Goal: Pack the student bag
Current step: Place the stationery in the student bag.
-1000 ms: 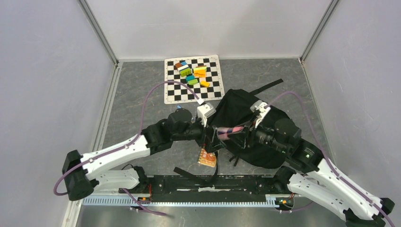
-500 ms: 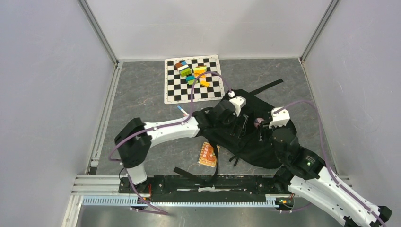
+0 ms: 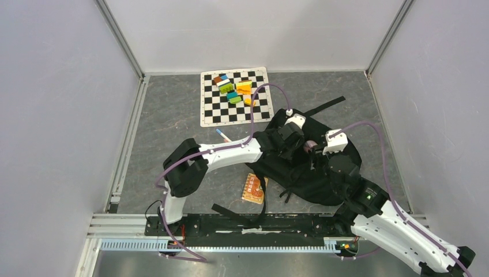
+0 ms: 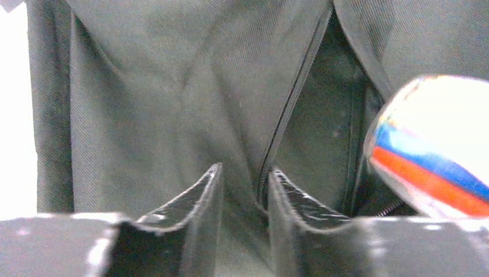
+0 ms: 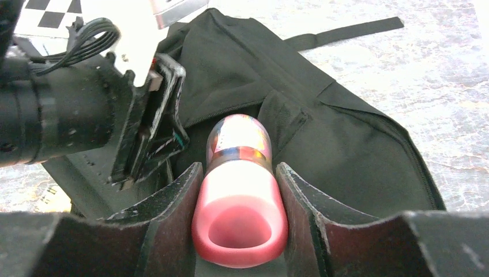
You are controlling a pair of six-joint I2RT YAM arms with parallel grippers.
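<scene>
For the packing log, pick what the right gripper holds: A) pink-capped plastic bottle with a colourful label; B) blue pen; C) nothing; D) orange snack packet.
A: the right wrist view shows the right gripper clamped on the pink-capped plastic bottle, above the soft black fabric student bag.

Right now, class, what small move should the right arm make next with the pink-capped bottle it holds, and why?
Probably ease the right gripper forward, sliding the pink-capped rounded bottle into the black fabric backpack. The bottle is clamped in its jaws, nose toward the unzipped gap, and the left gripper seems to be closing on the zip edge, to hold it apart.
</scene>
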